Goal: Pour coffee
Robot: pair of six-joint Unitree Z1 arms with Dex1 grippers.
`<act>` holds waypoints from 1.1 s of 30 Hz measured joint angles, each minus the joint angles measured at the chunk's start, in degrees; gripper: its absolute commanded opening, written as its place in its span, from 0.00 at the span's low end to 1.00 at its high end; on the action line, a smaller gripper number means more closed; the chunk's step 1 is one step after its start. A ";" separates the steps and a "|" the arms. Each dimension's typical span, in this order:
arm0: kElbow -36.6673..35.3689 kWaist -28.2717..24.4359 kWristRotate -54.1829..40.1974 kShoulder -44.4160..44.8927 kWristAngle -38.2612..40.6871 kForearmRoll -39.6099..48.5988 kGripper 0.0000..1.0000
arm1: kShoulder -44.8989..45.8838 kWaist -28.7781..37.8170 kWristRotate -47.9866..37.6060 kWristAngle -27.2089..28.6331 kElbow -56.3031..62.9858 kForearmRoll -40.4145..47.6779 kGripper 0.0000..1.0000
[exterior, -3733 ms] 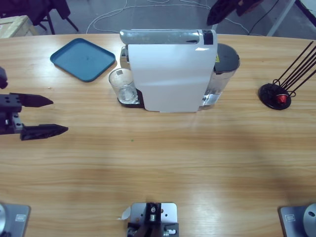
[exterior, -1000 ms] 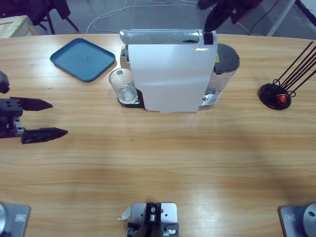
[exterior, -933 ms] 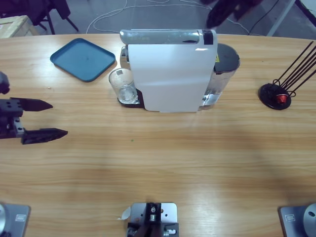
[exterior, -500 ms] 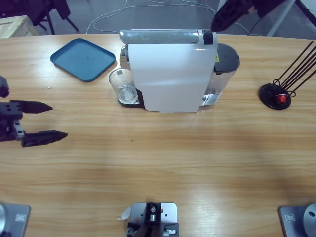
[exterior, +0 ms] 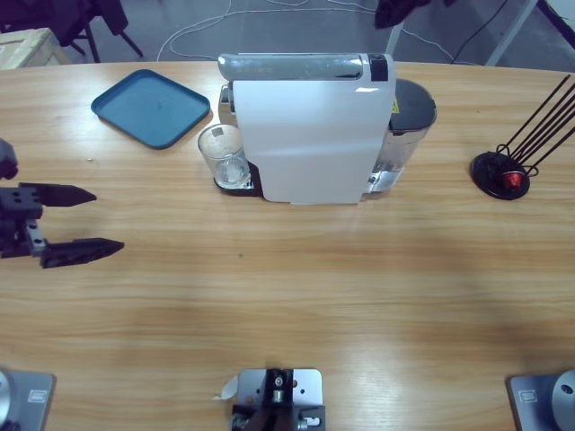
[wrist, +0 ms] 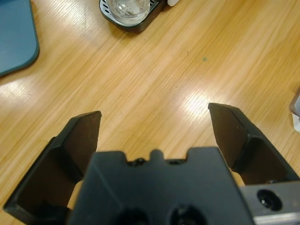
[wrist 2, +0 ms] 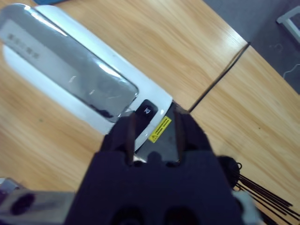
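Fingers (exterior: pixel 94 194) of the left gripper (exterior: pixel 86 219) spread wide apart at the left edge in the high view, grasping nothing, hovering over bare counter (exterior: pixel 296 296) and pointing toward the middle. White coffee machine (exterior: pixel 310 144) standing mid-counter near the far edge, silver top strip along its length, grey water tank (exterior: pixel 406 126) touching its right end. Clear glass (exterior: pixel 222 154) sitting on the machine's dark drip tray at its left end. Blue tray (exterior: pixel 151 107) lying well left of the machine, black wire rack (exterior: pixel 517 160) far right. Right gripper (exterior: pixel 402 9) only a dark shape at the top edge, beyond the machine's right end.

Left wrist view: both fingers (wrist: pixel 239 136) released, wood grain between them, glass (wrist: pixel 127 9) at top, blue tray (wrist: pixel 14 37) at upper left.

Right wrist view: fingers (wrist 2: pixel 127 133) of the right gripper (wrist 2: pixel 152 133) drawn near together with a narrow gap, empty, above the machine's (wrist 2: pixel 84 89) button end and yellow label; wire rack (wrist 2: pixel 243 180) lower right.
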State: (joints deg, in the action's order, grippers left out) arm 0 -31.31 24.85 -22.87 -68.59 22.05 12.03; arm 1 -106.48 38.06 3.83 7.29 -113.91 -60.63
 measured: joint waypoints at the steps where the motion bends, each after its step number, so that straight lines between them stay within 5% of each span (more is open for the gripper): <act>1: 0.01 0.00 0.00 0.00 0.00 0.00 1.00 | -0.37 0.00 0.18 1.03 0.00 -0.11 0.00; 33: 0.44 0.00 0.00 0.00 0.00 -0.52 1.00 | -3.31 0.00 1.85 -1.59 -0.13 -1.09 0.00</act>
State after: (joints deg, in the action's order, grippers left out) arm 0 -30.87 24.85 -22.87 -68.59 22.04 11.51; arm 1 -109.79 38.06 5.68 5.70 -114.05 -61.72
